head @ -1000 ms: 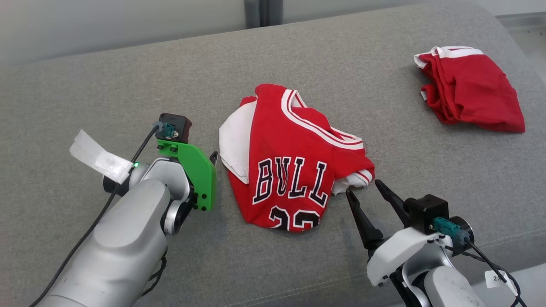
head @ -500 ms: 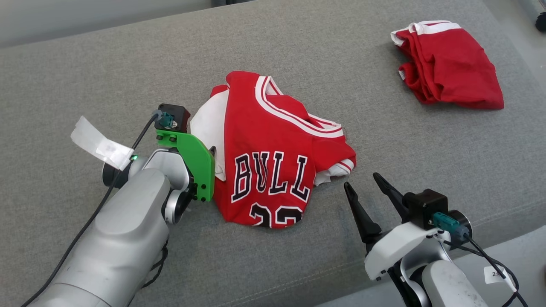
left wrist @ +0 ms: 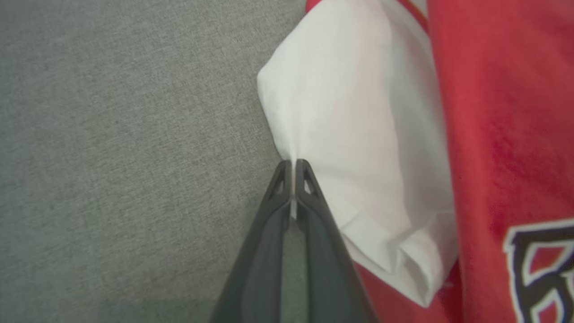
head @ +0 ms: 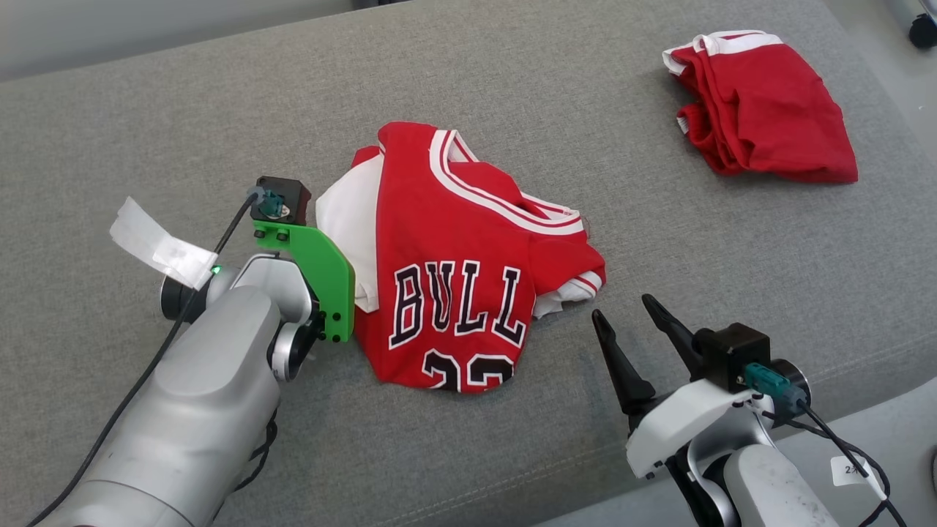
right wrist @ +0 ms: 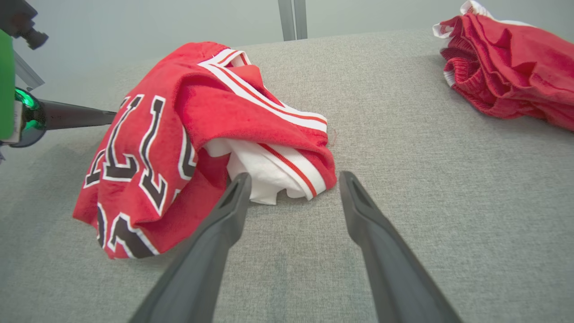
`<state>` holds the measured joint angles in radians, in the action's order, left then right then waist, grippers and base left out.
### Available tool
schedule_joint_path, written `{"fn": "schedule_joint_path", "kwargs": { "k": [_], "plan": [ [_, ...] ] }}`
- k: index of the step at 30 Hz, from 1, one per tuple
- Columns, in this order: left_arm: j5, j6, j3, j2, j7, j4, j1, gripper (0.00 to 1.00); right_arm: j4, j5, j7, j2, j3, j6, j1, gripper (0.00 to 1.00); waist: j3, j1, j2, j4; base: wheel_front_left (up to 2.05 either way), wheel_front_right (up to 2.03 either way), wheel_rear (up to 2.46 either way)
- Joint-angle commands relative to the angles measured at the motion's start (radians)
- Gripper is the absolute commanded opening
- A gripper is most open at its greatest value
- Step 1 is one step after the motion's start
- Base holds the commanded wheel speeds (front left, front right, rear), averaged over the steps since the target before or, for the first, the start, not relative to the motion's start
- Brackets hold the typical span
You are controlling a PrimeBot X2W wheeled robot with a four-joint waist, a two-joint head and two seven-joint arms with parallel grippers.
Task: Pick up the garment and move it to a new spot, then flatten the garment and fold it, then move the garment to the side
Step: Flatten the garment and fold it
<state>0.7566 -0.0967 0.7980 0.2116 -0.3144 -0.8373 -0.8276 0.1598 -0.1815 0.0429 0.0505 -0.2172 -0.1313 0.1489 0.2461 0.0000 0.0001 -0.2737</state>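
A crumpled red and white jersey lettered "BULL" lies in the middle of the grey cushion. My left gripper is shut, its tips pinching the jersey's white left edge, where the cloth puckers. In the head view its green wrist bracket covers the fingers. My right gripper stands open just right of the jersey's lower right corner, touching nothing. In the right wrist view the open right gripper points at the jersey's white-trimmed fold, a short gap away.
A second red garment with white trim lies bunched at the far right of the cushion, also seen as a red garment in the right wrist view. The cushion's front edge runs close below both arms.
The head camera has shifted, sliding the whole scene left and up. Relative to the jersey, my left gripper has moved right from beside it onto its white edge. The right gripper stays open.
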Motion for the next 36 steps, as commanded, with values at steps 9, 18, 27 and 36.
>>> {"fn": "schedule_joint_path", "kwargs": {
  "k": [9,18,27,36],
  "plan": [
    [-0.02,-0.018,-0.02,0.026,0.097,0.023,-0.065,0.0,0.012,-0.007,0.006,0.0,-0.003,0.001,0.006,1.0,-0.022,0.0,-0.0001,0.013,0.0,0.0,0.0],
    [-0.087,-0.038,-0.016,0.072,0.179,0.113,-0.186,0.0,0.027,-0.011,0.003,0.0,-0.016,0.001,-0.011,1.0,-0.081,0.0,-0.0001,0.015,0.0,0.0,0.0],
    [-0.168,-0.081,-0.008,0.15,0.199,0.267,-0.297,0.0,0.036,-0.003,-0.014,0.0,-0.023,0.001,-0.046,1.0,-0.169,0.0,-0.0001,0.003,0.0,0.0,0.0],
    [-0.191,-0.109,-0.03,0.273,0.151,0.392,-0.333,0.0,0.014,0.012,-0.037,0.0,-0.024,0.001,-0.078,1.0,-0.219,0.0,-0.0001,0.014,0.0,0.0,0.0]
  ]
}}
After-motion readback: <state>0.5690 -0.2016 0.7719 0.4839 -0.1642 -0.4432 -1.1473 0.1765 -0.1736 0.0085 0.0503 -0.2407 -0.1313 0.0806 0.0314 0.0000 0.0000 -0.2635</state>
